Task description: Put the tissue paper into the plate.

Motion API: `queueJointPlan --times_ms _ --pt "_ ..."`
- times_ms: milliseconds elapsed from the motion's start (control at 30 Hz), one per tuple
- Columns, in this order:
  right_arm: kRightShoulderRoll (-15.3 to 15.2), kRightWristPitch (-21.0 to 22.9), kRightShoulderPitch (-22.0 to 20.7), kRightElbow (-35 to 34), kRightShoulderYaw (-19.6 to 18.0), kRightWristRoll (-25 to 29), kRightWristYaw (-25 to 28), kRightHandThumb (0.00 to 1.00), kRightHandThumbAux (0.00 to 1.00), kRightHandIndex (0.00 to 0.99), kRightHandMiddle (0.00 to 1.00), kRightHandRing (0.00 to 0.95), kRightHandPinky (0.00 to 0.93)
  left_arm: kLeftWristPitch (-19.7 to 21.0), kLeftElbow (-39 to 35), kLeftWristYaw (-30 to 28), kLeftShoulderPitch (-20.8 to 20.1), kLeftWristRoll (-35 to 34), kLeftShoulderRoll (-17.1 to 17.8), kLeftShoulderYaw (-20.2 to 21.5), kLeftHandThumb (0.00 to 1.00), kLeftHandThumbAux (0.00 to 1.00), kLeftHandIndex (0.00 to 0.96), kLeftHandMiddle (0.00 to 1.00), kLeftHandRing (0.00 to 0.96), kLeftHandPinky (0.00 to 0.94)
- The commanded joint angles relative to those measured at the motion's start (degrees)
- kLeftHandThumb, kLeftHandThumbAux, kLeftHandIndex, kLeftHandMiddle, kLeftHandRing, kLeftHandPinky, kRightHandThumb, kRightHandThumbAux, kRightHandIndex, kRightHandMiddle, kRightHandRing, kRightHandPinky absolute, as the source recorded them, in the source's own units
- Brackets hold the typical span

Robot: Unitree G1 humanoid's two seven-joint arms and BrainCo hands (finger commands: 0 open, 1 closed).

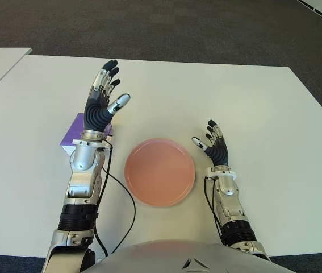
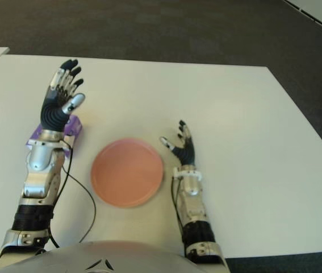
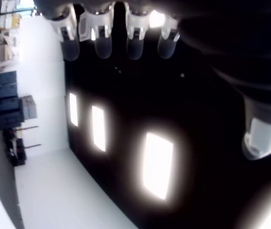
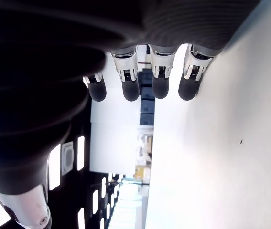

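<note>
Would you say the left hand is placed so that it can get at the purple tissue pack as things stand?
Probably yes. The left hand is raised open above the purple tissue pack, which lies partly hidden under its wrist, beside the plate. Nothing else shows in the way, but it must draw back and lower.

Right hand [image 4: 125,62] seen from close by, palm dark and ribbed, holding nothing. Four fingers [image 4: 131,81] extended side by side, white knuckle segments, dark rounded tips. Thumb [image 4: 27,212] apart from them, pale at its end. White tabletop [image 4: 221,162] fills one side, bare, with one small dark speck [image 4: 241,141]. Beyond the fingers: room background with bright ceiling lights [image 4: 80,152] and blurred furniture.
</note>
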Motion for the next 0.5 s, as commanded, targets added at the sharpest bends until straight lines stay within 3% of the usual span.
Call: queueJointPlan --times_ms 33,267,500 --pt "0.77 2.86 2.02 1.88 0.65 -0.14 0.11 0.158 0.721 0.0 0.035 0.042 0.082 -1.81 -0.36 -2.28 -1.93 -1.81 0.96 0.69 0.131 0.444 0.01 0.0 0.0 0.0" --pt "0.73 2.42 1.95 2.47 0.61 -0.07 0.18 0.162 0.72 0.0 0.033 0.04 0.08 -5.45 2.36 -6.35 -5.23 -6.5 2.33 2.8 0.209 0.387 0.032 0.0 0.0 0.0" --pt "0.82 2.32 1.92 2.85 0.59 -0.05 0.07 0.149 0.73 0.0 0.033 0.038 0.08 -8.07 0.88 -9.32 -5.59 -11.48 1.77 3.73 0.315 0.395 0.067 0.015 0.0 0.0"
